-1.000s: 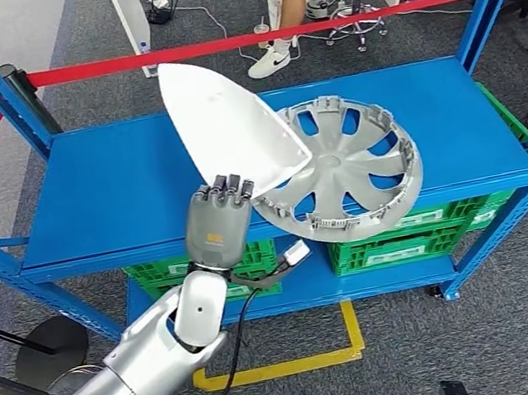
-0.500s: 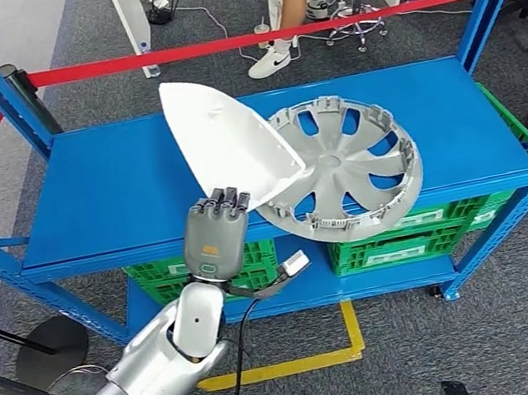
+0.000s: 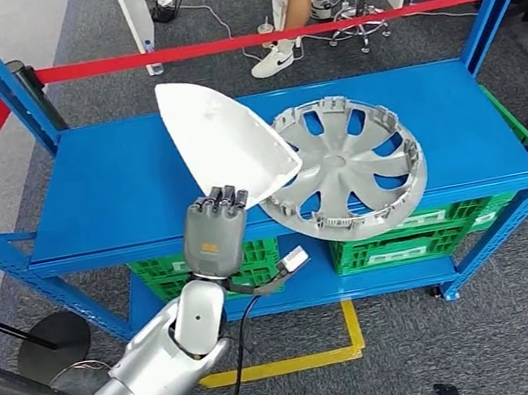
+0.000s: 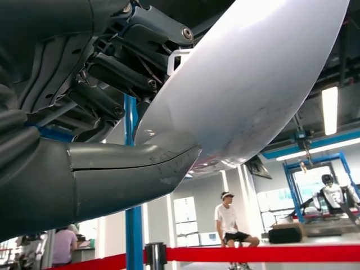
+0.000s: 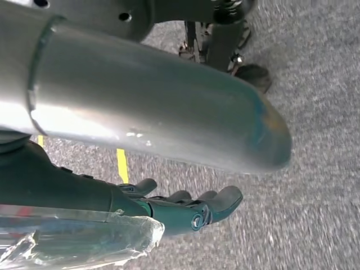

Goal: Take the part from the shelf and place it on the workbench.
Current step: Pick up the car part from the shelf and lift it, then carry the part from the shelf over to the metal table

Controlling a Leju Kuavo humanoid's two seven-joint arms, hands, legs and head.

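Since a second ago your left hand [image 3: 215,234] has drawn slightly back and down toward the front edge of the shelf [image 3: 92,196], and the white part [image 3: 225,143] has come with it, its tip now leaning a little further left; some of the shift across the whole picture is the head camera moving, so don't read that as motion of the shelf. You hold the white part by its near edge: in the left wrist view the thumb [image 4: 127,174] lies under the shell and the dark fingers [image 4: 123,67] clamp it from the other side. It is tilted up off the blue deck, with its right side overlapping the rim of the silver wheel cover [image 3: 347,165]; whether the two touch, you can't tell. Your right hand [image 5: 187,208] hangs low over the carpet, fingers loosely extended and apart, holding nothing. You're in the lift-off step, pickup made but the part not yet clear of the shelf. Next, raise it free of the wheel cover and the front edge, then turn toward the workbench.
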